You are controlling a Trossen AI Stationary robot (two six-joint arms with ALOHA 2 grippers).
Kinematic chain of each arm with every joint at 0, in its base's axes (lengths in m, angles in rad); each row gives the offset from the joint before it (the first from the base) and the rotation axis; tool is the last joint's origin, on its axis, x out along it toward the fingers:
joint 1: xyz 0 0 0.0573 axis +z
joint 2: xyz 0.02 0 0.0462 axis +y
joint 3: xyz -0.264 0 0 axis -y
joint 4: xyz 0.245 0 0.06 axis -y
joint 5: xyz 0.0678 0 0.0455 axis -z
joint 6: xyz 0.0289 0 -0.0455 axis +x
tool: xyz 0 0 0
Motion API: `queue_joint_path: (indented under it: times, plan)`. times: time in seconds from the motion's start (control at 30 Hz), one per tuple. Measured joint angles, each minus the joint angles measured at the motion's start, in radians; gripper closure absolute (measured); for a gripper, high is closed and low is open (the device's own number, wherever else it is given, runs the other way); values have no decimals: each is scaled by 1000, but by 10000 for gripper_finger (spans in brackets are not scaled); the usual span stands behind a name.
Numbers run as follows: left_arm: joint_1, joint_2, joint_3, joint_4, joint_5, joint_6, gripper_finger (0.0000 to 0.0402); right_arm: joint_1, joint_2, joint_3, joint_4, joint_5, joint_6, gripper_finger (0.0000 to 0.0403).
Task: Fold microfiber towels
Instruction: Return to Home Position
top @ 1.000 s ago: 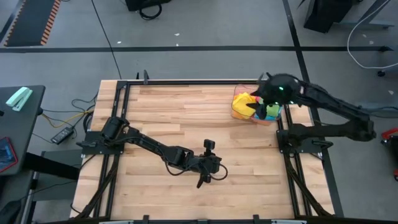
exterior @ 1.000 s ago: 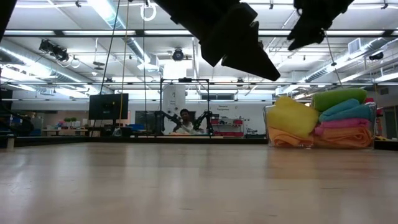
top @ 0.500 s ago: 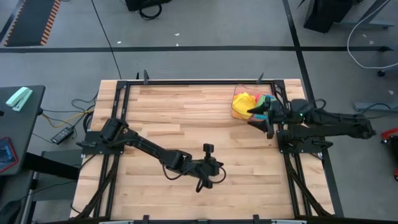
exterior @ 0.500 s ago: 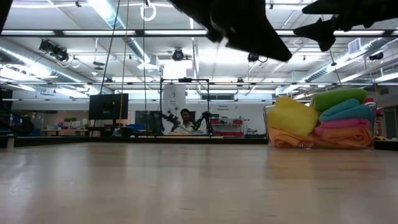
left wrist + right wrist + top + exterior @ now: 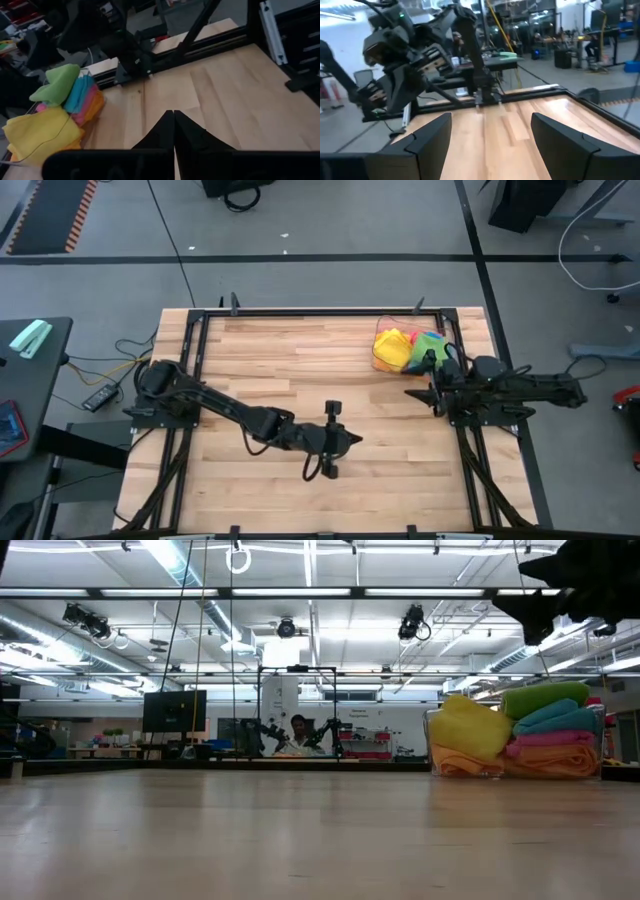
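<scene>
The folded towels (image 5: 408, 345) lay heaped in the bin (image 5: 431, 735) at the upper right of the table (image 5: 300, 360) in the high view. The low view showed yellow beside a stack of green on top, then blue, pink and orange. The right gripper (image 5: 420, 394) hung just below the bin in the high view, apart from it, jaws spread wide. The left gripper (image 5: 352, 439) hovered at lower centre, jaws pressed together on nothing, pointing right. Cables (image 5: 125, 350) lay on the floor left of the table. In the low view's centre a person (image 5: 297, 728) showed far behind the table, near a dark screen (image 5: 174, 710).
</scene>
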Motion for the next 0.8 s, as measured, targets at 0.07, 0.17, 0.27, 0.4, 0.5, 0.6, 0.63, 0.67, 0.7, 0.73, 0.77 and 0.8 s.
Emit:
queue_joint_path:
  times: [0.07,0.17,0.27,0.4,0.5,0.6,0.63,0.67,0.7,0.73,0.77,0.8]
  plan:
    - [1,-12,0,-13,3,1,393,0,-17,-30,24,-16,1,120]
    - [-4,-28,-1,-20,3,-1,396,0,-26,-61,48,-77,1,120]
    - [-16,-36,-1,-18,1,-2,396,0,-27,-85,80,-158,-2,120]
    - [-32,-46,-2,-5,1,1,387,0,-27,-124,117,-197,-1,120]
    - [-42,-63,-2,-1,-4,7,395,0,-27,-142,123,-194,-4,121]
    - [-42,-94,-20,-5,-11,12,394,0,-28,-141,123,-194,-6,124]
    - [-42,-110,-34,-4,-11,12,392,0,-28,-141,120,-194,-6,126]
    - [-42,-127,-50,1,-12,12,390,0,-27,-141,119,-192,-6,127]
    - [-42,-145,-68,8,-13,12,389,0,-25,-141,118,-184,-2,129]
    - [-42,-164,-90,11,-15,12,391,0,-24,-141,113,-172,11,129]
    - [-42,-182,-114,20,-15,12,393,0,-23,-141,110,-161,32,129]
    - [-40,-204,-143,25,-15,12,396,0,-24,-141,111,-155,56,129]
